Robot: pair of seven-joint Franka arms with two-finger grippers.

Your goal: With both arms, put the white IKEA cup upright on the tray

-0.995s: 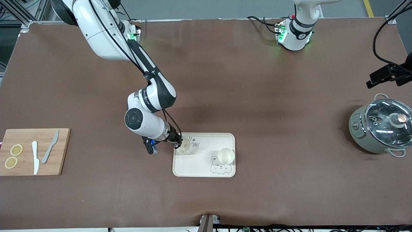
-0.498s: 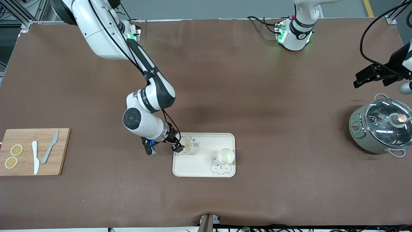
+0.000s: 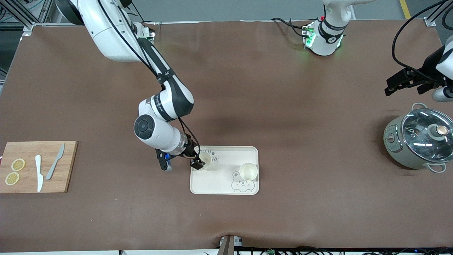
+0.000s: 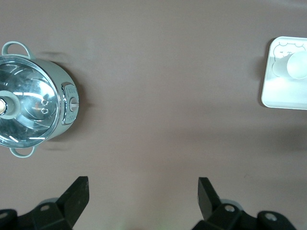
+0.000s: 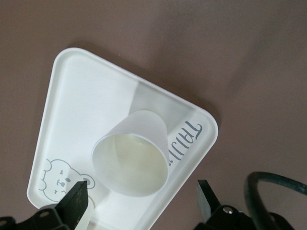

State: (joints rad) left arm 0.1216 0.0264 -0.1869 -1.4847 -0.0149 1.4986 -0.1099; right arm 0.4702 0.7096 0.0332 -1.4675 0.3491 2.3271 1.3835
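Note:
The cream tray [image 3: 226, 184] with the bear drawing lies near the middle of the table. Two white cups stand upright on it: one [image 3: 205, 160] at the corner toward the right arm's end, one [image 3: 248, 171] above the bear face. My right gripper [image 3: 196, 160] is open beside the first cup. In the right wrist view that cup [image 5: 132, 158] stands on the tray [image 5: 72, 91], free, just ahead of my open gripper [image 5: 141, 199]. My left gripper [image 3: 398, 82] is open and empty over bare table near the pot. The left wrist view shows my open gripper [image 4: 143, 191] and the tray [image 4: 283, 98] farther off.
A grey-green pot [image 3: 417, 141] with a glass lid stands at the left arm's end, also in the left wrist view [image 4: 33, 112]. A wooden cutting board [image 3: 67, 166] with two knives and lemon slices lies at the right arm's end.
My right gripper has let go of the cup and drawn back a little from it; the cup stays upright on the tray. My left gripper has moved farther in over the table.

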